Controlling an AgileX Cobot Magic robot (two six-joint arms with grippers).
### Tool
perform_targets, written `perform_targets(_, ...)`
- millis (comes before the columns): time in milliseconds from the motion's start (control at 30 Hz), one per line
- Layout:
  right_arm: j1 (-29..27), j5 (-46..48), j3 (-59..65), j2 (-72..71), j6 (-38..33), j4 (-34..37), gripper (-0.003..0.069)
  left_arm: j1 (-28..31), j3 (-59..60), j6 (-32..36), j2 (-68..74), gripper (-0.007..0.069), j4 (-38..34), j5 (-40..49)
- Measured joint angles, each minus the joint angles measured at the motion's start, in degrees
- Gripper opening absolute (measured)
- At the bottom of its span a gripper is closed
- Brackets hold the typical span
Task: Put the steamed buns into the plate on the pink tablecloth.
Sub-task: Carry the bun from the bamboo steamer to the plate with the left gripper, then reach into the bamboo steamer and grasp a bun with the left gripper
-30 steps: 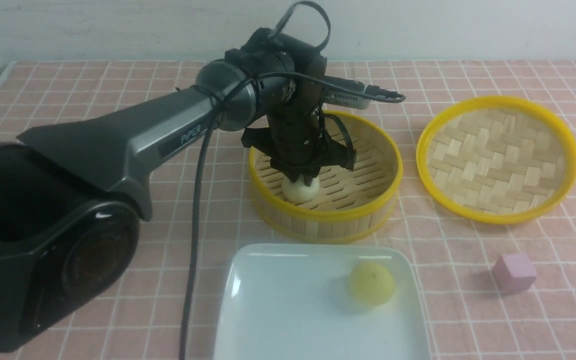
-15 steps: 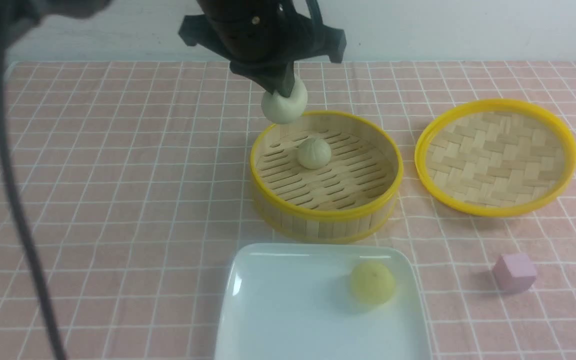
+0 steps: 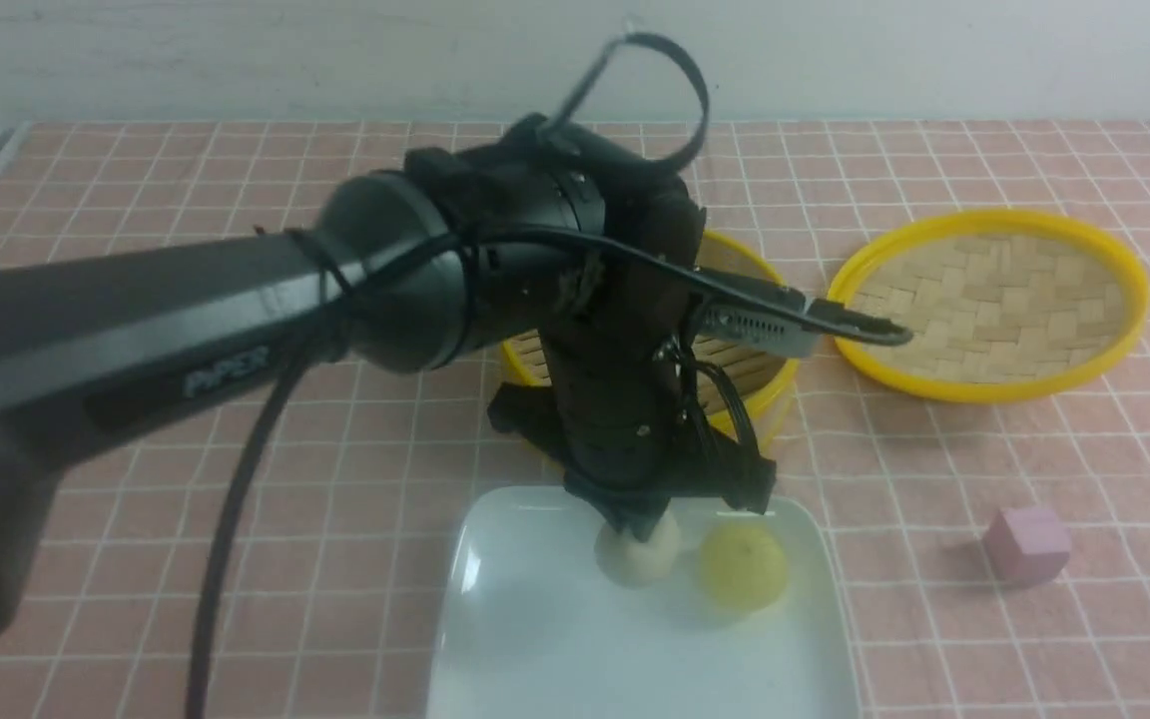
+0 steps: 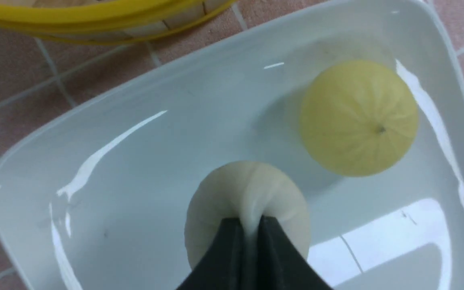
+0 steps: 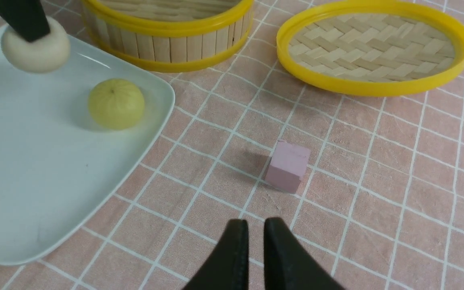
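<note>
If let go carelessly, the pale bun (image 3: 635,564) could have rolled on the glossy plate (image 3: 525,639) into the yellow bun (image 3: 743,567) just beside it, or clung to the tips. The left pincer (image 3: 641,527) was clenched on a fold of the pale bun's top, low over the plate. The right pincer (image 5: 255,231) hung nearly closed and empty over the tablecloth (image 5: 377,181).

Left gripper (image 4: 250,231): fingers nearly together, pinching top pleat of pale bun (image 4: 248,193), dough squeezed up between tips. Pale bun directly under tips, over floor of plate (image 4: 143,161); contact with plate unclear. Yellow-green bun (image 4: 359,119) in plate, ahead of gripper and off to one side, apart from pale bun. Farther ahead, past plate rim: pink tablecloth (image 4: 18,76), then yellow rim of bamboo steamer basket (image 4: 95,16).
</note>
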Motion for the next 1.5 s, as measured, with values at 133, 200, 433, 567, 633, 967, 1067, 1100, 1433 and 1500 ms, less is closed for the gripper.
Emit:
perform_targets(133, 0.0, 0.0, 0.0, 0.0, 0.0, 0.0, 0.0062, 0.0, 0.0, -0.8, 2.3, 0.0118, 1.0, -0.6)
perform_targets(200, 0.0, 0.0, 0.0, 0.0, 0.0, 0.0, 0.0063, 0.0, 0.0, -1.0, 2.8, 0.0165, 1.0, -0.7)
perform_targets(433, 0.0, 0.0, 0.0, 0.0, 0.0, 0.0, 0.0069, 0.0, -0.1, -1.1, 2.9, 0.0299, 0.4, -0.8)
perform_targets(567, 0.0, 0.0, 0.0, 0.0, 0.0, 0.0, 0.0071, 0.1, -3.5, -3.9, 2.9, 0.0279, 0.7, 0.5)
perform_targets(633, 0.0, 0.0, 0.0, 0.0, 0.0, 0.0, 0.0073, 0.3, -5.3, -6.2, 2.9, 0.0236, 1.3, 1.1)
perform_targets(967, 0.0, 0.0, 0.0, 0.0, 0.1, 0.0, 0.0091, 10.5, -22.9, -6.9, 6.2, 0.0003, -2.6, 4.4)
perform_targets(1067, 0.0, 0.0, 0.0, 0.0, 0.2, 0.1, 0.0095, 12.8, -27.7, -6.2, 9.6, 0.0019, -4.1, 4.3)
perform_targets(1100, 0.0, -0.1, 0.0, 0.0, 0.2, 0.1, 0.0097, 13.3, -29.7, -6.1, 11.2, 0.0037, -4.1, 3.9)
perform_targets(1433, 0.0, -4.1, 3.3, 0.0, 0.2, 0.1, 0.0104, 13.6, -32.7, -3.5, 20.3, 0.0332, -3.5, -5.9)
perform_targets(1500, 0.0, -4.7, 4.2, 0.0, 0.2, 0.1, 0.0106, 13.6, -32.7, -3.1, 21.1, 0.036, -3.5, -6.6)
